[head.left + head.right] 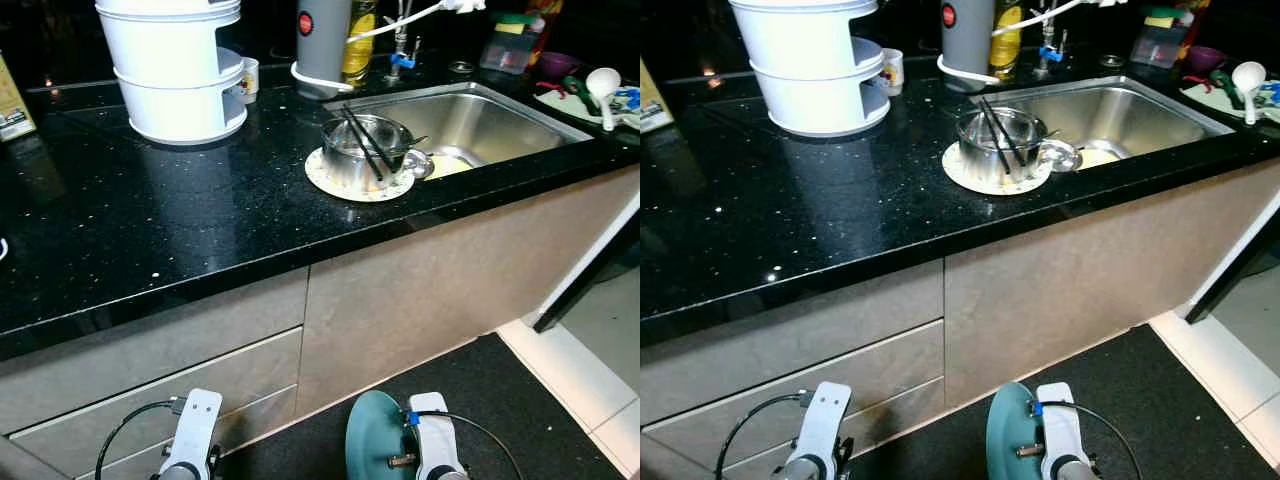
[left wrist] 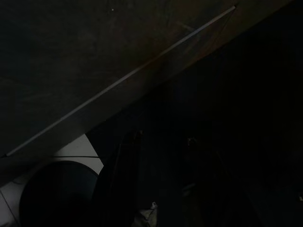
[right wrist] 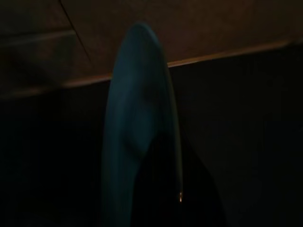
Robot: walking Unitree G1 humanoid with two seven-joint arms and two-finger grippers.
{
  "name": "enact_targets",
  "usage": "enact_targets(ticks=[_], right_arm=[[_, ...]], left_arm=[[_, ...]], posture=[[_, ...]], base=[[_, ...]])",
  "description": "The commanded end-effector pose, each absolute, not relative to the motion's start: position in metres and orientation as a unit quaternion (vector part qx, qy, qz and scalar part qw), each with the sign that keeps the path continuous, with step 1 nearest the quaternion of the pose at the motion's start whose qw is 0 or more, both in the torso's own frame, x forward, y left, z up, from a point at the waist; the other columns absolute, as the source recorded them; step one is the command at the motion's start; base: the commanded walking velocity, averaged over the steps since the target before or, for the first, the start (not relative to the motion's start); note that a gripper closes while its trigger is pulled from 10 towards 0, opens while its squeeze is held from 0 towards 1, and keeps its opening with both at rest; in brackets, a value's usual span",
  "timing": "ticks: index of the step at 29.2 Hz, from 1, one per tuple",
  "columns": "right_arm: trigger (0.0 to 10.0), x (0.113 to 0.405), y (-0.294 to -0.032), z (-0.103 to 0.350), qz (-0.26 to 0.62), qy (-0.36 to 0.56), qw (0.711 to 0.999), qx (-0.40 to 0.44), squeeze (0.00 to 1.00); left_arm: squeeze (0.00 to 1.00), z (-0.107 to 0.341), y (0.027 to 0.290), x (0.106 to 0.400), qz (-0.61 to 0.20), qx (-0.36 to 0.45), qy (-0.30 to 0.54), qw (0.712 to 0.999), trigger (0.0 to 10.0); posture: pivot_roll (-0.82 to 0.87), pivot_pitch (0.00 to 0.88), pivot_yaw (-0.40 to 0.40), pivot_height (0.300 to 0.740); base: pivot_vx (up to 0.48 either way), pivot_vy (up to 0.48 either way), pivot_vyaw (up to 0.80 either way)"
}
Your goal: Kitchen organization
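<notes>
My right gripper [image 3: 152,142] hangs low in front of the cabinet, shut on a teal plate [image 1: 371,438] that it holds edge-on, pointing down. My left arm [image 1: 190,440] hangs idle beside the drawers. Up on the black counter [image 1: 150,230], a steel bowl [image 1: 362,152] with black chopsticks [image 1: 362,140] across it sits on a cream plate [image 1: 330,180], right at the sink's left rim. The steel sink [image 1: 500,115] holds a yellow item [image 1: 452,164].
A white stacked steamer [image 1: 180,70] and a grey canister [image 1: 322,40] stand at the back of the counter. A white ladle [image 1: 603,85] and small containers lie right of the sink. Grey drawer fronts [image 1: 150,380] face me, and a dark mat [image 1: 520,400] covers the floor.
</notes>
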State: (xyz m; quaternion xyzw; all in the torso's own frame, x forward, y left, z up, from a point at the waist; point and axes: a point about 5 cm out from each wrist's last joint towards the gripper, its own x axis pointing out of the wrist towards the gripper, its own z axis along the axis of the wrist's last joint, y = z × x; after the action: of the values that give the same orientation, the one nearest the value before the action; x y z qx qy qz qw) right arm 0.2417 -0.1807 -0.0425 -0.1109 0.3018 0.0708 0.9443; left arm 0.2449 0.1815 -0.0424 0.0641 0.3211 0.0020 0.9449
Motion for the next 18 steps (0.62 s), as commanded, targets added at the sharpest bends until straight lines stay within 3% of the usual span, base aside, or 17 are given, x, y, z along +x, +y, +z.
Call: enact_targets(ticks=[1,9,18], right_arm=[[10.0,0.225,-0.179,-0.054,0.092,0.322,0.930,-0.154,0.00],[10.0,0.223,-0.169,-0.056,0.111,0.319,0.928,-0.156,0.00],[10.0,0.208,-0.170,-0.066,0.140,0.344,0.906,-0.204,0.00]], left_arm=[[0.00,-0.056,0.181,0.228,0.013,0.035,0.359,0.933,10.0],[0.00,-0.058,0.179,0.224,0.012,0.035,0.354,0.935,10.0],[0.00,-0.055,0.185,0.223,0.026,0.069,0.333,0.940,10.0]], posture=[[-0.04,0.086,-0.045,0.740],[-0.03,0.082,-0.055,0.740],[-0.02,0.092,-0.071,0.740]], base=[[0.000,0.000,0.00],[0.000,0.000,0.00],[0.000,0.000,0.00]])
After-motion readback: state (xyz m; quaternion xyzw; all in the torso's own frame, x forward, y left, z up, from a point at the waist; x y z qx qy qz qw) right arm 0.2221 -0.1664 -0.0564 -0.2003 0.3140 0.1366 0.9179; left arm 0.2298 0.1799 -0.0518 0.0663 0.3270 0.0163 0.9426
